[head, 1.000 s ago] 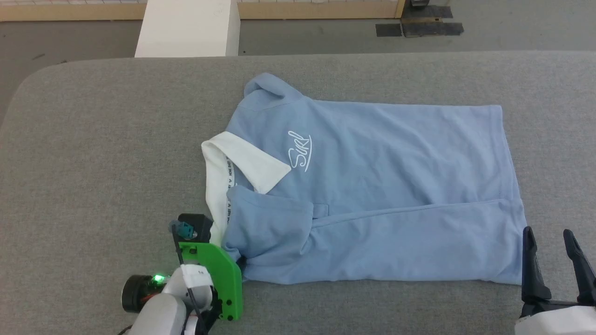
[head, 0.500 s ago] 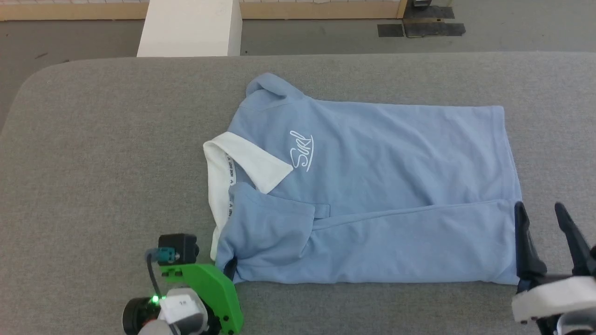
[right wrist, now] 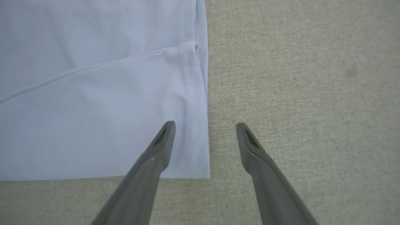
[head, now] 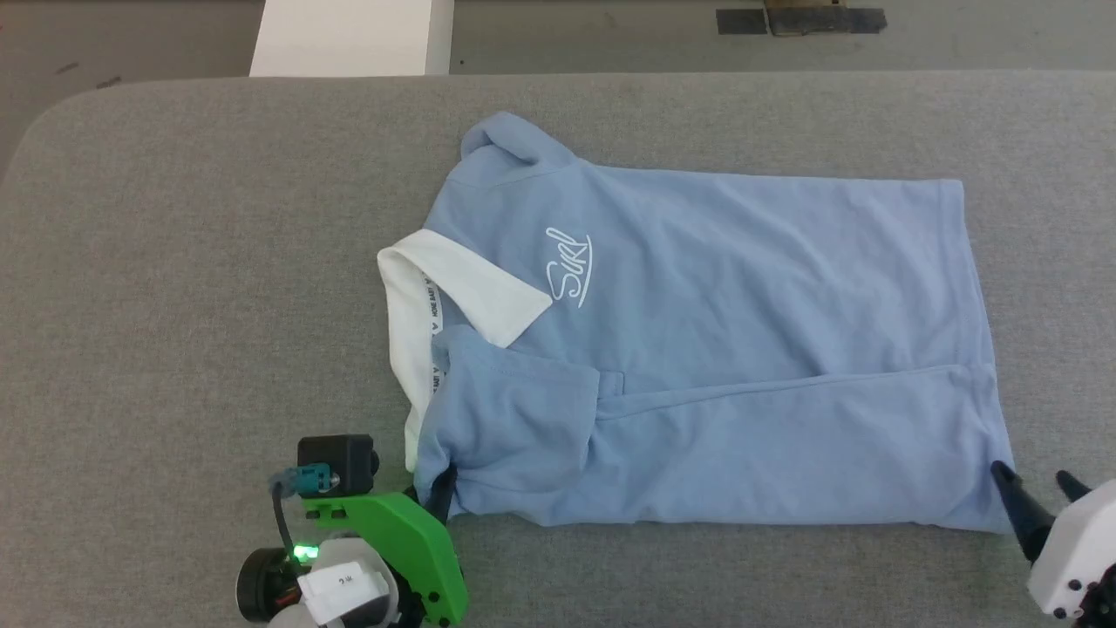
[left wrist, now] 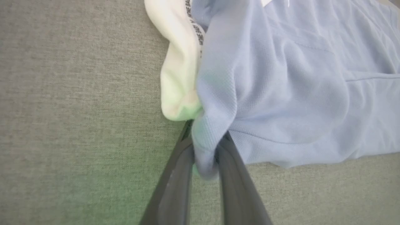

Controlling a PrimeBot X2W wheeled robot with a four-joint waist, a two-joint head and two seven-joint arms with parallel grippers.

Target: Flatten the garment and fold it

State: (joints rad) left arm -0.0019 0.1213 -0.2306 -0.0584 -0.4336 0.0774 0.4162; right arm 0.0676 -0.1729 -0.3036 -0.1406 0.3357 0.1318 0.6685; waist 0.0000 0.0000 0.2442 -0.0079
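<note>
— Grey cloth-covered table [head: 174, 262] in your head view, with floor [head: 131, 35] and a white block [head: 349, 39] past its far edge. Where is the shirt?

— Note 1: the garment [head: 741, 288] lies flat mid-table, neck to your left and hem to your right. Its near long side is folded up onto the front, with the sleeve [head: 514, 410] lying on top of that fold.

— Left end?

— Note 2: your left gripper [left wrist: 206, 137] sits at the near shoulder corner. Its jaws are pinched together on a bunched fold of blue knit, just beside the lower end of the white collar [head: 471, 288]. The cloth puckers between the two fingers [left wrist: 175, 175], and the rest of the shirt rests on the table.

— Middle?

— Note 3: the white cursive logo [head: 571, 266] faces up, just right of the collar. The body shows shallow wrinkles.

— Right end?

— Note 4: your right gripper [right wrist: 205, 125] is at the near hem corner, jaws wide apart with nothing between them. In the right wrist view they straddle the stitched hem [right wrist: 192, 109], one finger over the blue cloth and the other over bare table. You cannot tell from these views whether either tip touches down.
</note>
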